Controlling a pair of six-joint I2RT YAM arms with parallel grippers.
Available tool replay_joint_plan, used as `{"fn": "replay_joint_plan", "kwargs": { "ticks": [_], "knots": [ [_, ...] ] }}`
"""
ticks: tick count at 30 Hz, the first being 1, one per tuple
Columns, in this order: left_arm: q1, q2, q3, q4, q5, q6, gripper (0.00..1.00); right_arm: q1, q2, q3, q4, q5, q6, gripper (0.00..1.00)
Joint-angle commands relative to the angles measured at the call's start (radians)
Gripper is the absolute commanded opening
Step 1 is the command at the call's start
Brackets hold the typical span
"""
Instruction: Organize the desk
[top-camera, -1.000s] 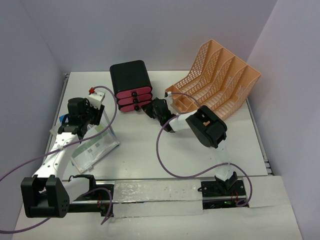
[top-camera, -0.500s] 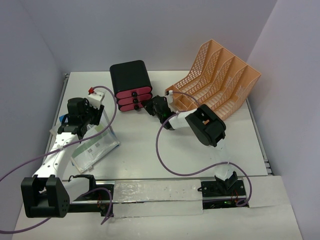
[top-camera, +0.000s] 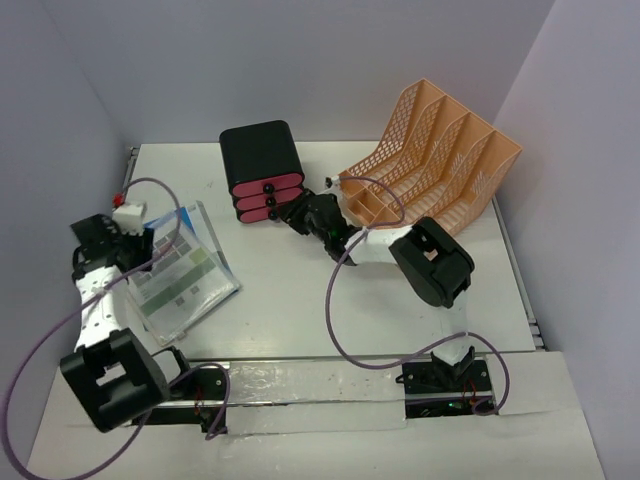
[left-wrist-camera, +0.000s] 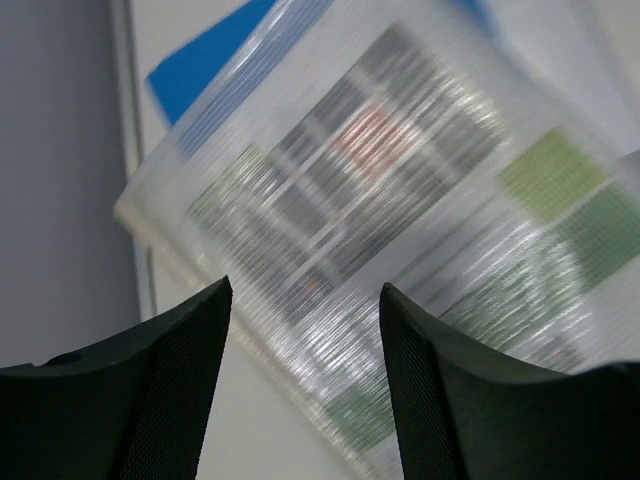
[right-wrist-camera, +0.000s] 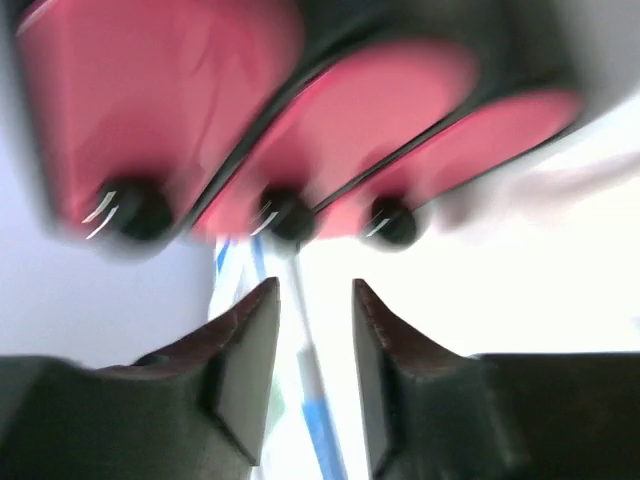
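Note:
The white desk (top-camera: 300, 310) carries a clear plastic folder of printed sheets (top-camera: 185, 272) at the left. My left gripper (top-camera: 106, 242) hangs just left of it, open, with nothing between its fingers; in the left wrist view the left gripper (left-wrist-camera: 305, 290) looks down on the folder (left-wrist-camera: 380, 170) near the desk's left edge. My right gripper (top-camera: 298, 213) is at the foot of the black drawer box (top-camera: 262, 165), open and empty. Blurred in the right wrist view, the pink drawers (right-wrist-camera: 250, 90) with black knobs stand just past the right gripper (right-wrist-camera: 313, 290).
A peach mesh file rack (top-camera: 435, 160) stands at the back right, close behind the right arm. Purple cables (top-camera: 340, 330) loop over the desk from both wrists. Walls close in the left, back and right sides.
The left arm swung left off the folder and its jaws widened; the folder now lies flat. The right gripper rose a little by the drawers and opened wider.

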Motion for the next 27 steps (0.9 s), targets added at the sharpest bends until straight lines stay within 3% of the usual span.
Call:
{"fn": "replay_joint_plan", "kwargs": {
  "ticks": [1, 3, 4, 6, 8, 22, 26, 27],
  "knots": [
    [0.252, 0.029, 0.002, -0.144, 0.169, 0.161, 0.69, 0.119, -0.056, 0.049, -0.107, -0.092, -0.173, 0.50],
    [0.303, 0.074, 0.003, -0.161, 0.204, 0.196, 0.68, 0.159, -0.015, 0.093, -0.154, -0.157, -0.195, 0.63],
    [0.327, 0.092, 0.004, -0.168, 0.213, 0.200, 0.68, 0.163, -0.011, 0.106, -0.164, -0.165, -0.197, 0.64],
    [0.384, 0.134, 0.002, -0.170, 0.225, 0.222, 0.68, 0.200, 0.033, 0.141, -0.182, -0.227, -0.216, 0.80],
    [0.409, 0.154, -0.003, -0.157, 0.220, 0.226, 0.68, 0.223, 0.073, 0.181, -0.202, -0.257, -0.227, 0.81],
    [0.415, 0.195, -0.037, -0.064, 0.180, 0.182, 0.68, 0.272, 0.236, 0.258, -0.216, -0.389, -0.200, 0.67],
    [0.415, 0.193, -0.043, -0.064, 0.180, 0.185, 0.68, 0.277, 0.223, 0.228, -0.179, -0.378, -0.194, 0.57],
    [0.415, 0.190, -0.044, -0.064, 0.182, 0.186, 0.69, 0.278, 0.212, 0.205, -0.164, -0.383, -0.190, 0.49]
  ]
}}
